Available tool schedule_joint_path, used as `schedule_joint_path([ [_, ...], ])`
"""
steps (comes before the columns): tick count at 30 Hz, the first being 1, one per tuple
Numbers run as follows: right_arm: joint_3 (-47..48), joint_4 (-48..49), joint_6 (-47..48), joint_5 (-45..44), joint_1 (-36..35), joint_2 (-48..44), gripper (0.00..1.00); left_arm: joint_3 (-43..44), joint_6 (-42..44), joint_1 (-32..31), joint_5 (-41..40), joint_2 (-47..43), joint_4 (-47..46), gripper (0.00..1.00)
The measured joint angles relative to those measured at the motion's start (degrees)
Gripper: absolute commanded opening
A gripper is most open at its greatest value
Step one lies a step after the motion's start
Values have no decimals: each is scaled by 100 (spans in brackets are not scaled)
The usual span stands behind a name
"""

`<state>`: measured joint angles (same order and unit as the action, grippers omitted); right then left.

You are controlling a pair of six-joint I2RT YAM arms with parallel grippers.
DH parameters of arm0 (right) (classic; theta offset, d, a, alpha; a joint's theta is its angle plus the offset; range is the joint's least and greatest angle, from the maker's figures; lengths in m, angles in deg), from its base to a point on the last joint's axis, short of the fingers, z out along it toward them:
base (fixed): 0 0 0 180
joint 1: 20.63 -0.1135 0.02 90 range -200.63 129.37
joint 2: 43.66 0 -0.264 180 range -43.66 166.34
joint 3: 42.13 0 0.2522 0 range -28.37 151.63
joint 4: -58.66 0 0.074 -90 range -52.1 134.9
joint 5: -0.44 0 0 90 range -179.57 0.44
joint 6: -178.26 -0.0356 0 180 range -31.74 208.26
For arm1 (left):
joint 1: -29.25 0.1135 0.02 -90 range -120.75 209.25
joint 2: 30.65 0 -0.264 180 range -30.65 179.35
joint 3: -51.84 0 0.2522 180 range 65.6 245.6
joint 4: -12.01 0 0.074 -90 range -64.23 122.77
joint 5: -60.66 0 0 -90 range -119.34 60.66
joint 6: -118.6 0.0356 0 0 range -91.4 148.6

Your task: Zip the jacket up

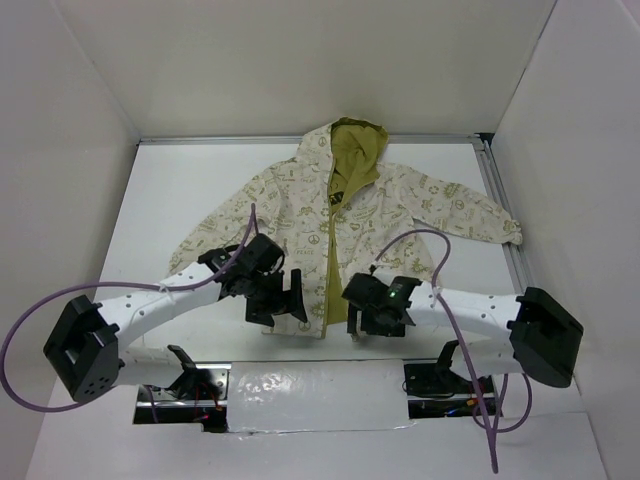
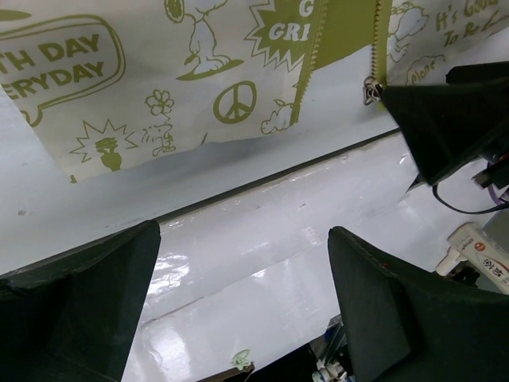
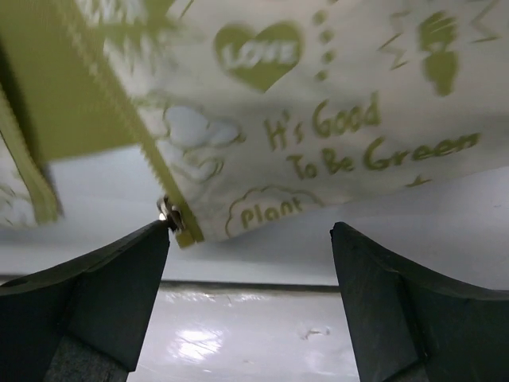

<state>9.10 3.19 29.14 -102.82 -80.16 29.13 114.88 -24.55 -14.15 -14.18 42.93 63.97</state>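
The jacket (image 1: 400,210) lies flat on the table (image 1: 180,180), hood far, hem near, with its front open on green lining. The zipper slider (image 3: 169,212) sits at the bottom of the right panel, at one fingertip of the right gripper (image 3: 250,231), whose jaws are spread and empty. The left gripper (image 2: 245,231), also spread and empty, hovers over the left panel's hem. The left row of teeth (image 2: 306,72) probably needs seating in the slider first. The hem should then be pinned before any pull toward the hood.

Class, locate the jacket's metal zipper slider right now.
In the right wrist view, the zipper slider sits left of centre, at the hem end of the jacket's zipper tape, beside one fingertip of the right tool.
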Motion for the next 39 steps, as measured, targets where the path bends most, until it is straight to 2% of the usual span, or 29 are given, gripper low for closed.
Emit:
schedule_joint_path([
  [6, -313, 76, -372, 396, 903, -313, 88, 0, -105, 0, -59, -146, 2, 99],
  [9, -380, 72, -511, 509, 1102, -197, 76, 0, -107, 0, -127, -146, 26, 99],
  [13, -173, 26, -573, 555, 1222, 192, 38, 2, -120, 0, -232, -144, 116, 99],
  [14, -90, 35, -573, 562, 1257, 308, 1, 2, -120, 0, -254, -144, 131, 99],
  [19, 308, 44, -476, 374, 1318, 487, 0, 7, -120, 17, -313, -144, 162, 99],
  [27, 1464, -7, -120, 105, 1462, -800, 0, 219, -83, 127, -372, -168, 146, 99],
  [31, 791, 439, -129, 308, 1646, -1572, 0, 260, -70, 153, -378, -210, 107, 99],
  [34, -63, 636, -212, 636, 1764, -1683, 0, 260, -66, 164, -374, -210, 85, 99],
  [35, -361, 649, -278, 741, 1786, -1626, 6, 260, -66, 164, -367, -210, 70, 99],
  [38, -1143, 450, -636, 879, 1810, -1423, 35, 260, -70, 164, -334, -210, 55, 99],
  [39, -1244, 332, -813, 1001, 1825, -1427, 38, 258, -70, 164, -332, -210, 48, 99],
])
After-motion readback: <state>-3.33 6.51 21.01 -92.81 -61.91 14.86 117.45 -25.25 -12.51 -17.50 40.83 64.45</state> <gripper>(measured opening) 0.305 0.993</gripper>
